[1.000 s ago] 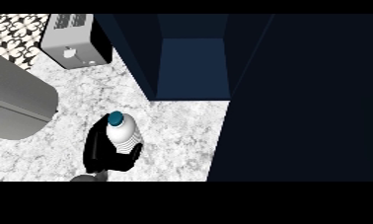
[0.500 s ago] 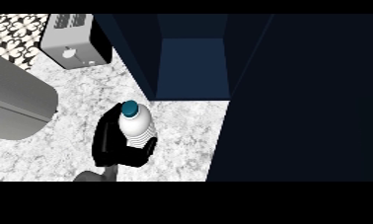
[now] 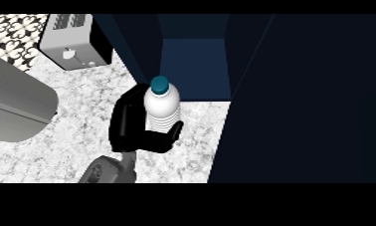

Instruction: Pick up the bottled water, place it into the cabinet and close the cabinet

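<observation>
A white water bottle with a teal cap stands upright in my left hand, lifted over the marble counter. Fingers curl round its left side and the thumb crosses its lower front. The bottle is just in front of the open cabinet, near the left edge of the blue opening. My right hand does not show.
The cabinet's dark door stands open and fills the right half of the view. A silver toaster sits at the back left. A large grey rounded object lies at the left edge.
My left hand has carried the bottle up and to the right, from mid-counter to the front of the cabinet opening.
</observation>
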